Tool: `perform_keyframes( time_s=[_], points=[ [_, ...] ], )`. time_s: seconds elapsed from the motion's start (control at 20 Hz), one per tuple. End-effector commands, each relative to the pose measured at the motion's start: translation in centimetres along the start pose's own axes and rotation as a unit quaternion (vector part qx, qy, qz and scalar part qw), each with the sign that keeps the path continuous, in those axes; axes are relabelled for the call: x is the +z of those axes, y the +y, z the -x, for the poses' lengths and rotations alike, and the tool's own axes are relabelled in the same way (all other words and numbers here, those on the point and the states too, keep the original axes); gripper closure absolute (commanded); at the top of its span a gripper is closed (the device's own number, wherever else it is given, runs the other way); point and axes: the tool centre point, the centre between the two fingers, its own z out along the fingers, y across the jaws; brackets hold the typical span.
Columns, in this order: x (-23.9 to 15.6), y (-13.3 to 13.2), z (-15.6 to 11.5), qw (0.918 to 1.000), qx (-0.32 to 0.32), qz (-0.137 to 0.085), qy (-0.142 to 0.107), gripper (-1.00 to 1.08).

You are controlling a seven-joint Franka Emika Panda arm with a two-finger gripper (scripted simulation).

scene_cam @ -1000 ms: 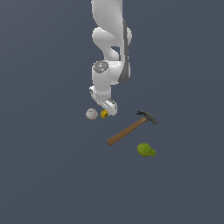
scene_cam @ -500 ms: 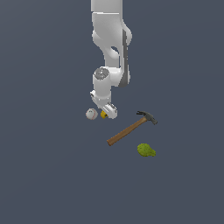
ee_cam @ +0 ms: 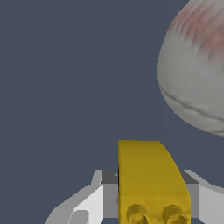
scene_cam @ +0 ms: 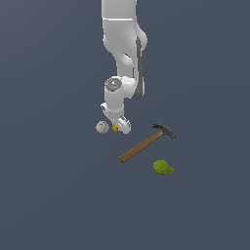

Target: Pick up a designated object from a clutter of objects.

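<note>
The designated object (scene_cam: 114, 128) shows as a tiny yellow speck in the exterior view. In the wrist view it (ee_cam: 148, 175) is a smooth yellow block with two round studs. My gripper (scene_cam: 117, 129) is down over it and open, one white finger (ee_cam: 94, 201) on each side (ee_cam: 151, 205). I cannot tell whether the pads touch it. The white ball (scene_cam: 102, 127) lies just to the exterior view's left of the gripper and looms large in the wrist view (ee_cam: 197, 74). The rest of the clutter is a hammer (scene_cam: 146, 143) and a green lump (scene_cam: 163, 167).
The hammer's wooden handle runs diagonally from near the gripper toward the exterior view's lower left, its dark head (scene_cam: 165, 130) pointing to the right. All objects lie on a plain dark grey floor (scene_cam: 58, 195).
The arm has moved straight down over the last second, bringing the gripper lower around the yellow object. The ball, hammer and green lump have not moved.
</note>
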Motion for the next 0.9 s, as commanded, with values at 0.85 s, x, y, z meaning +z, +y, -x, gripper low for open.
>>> perform_keyframes(
  time_s=[0.85],
  points=[
    [-2.3,-0.3,0.0,1.0,0.0,0.0,0.0,1.08]
  ],
)
